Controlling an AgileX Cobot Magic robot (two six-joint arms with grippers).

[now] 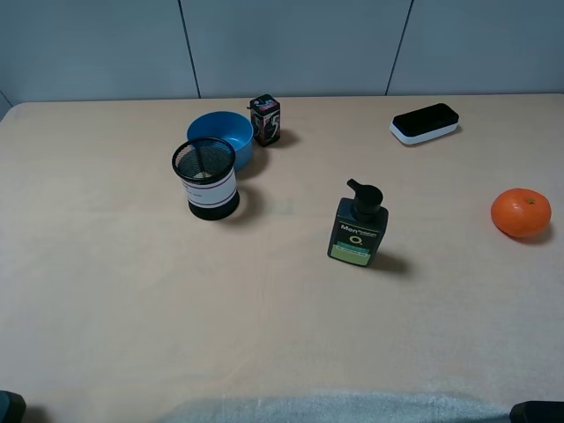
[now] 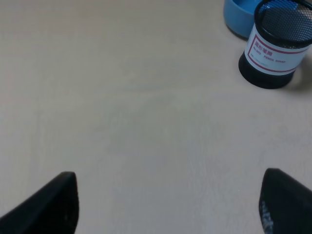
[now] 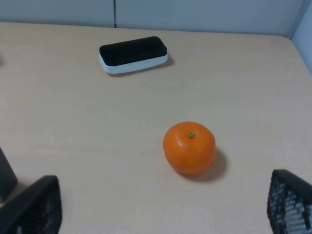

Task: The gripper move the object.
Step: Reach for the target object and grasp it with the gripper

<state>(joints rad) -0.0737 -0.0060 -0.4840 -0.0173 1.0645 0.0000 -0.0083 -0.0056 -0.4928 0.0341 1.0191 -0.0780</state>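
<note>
The dark green-black pump bottle (image 1: 357, 226) stands upright near the middle of the tan table (image 1: 106, 291), with white "Men" lettering and a light green label. Both grippers are far from it, near the table's front edge. In the exterior view only dark bits of the arms show, at the front left corner (image 1: 11, 409) and the front right corner (image 1: 538, 411). My left gripper (image 2: 168, 209) is open and empty over bare table. My right gripper (image 3: 163, 209) is open and empty, facing the orange (image 3: 189, 147).
A blue bowl (image 1: 225, 134) and a black mesh pen cup (image 1: 204, 179) stand at the back left, with a small dark printed box (image 1: 264, 119) beside them. A black-and-white flat block (image 1: 425, 122) lies at the back right. The orange (image 1: 521, 212) sits at the right edge.
</note>
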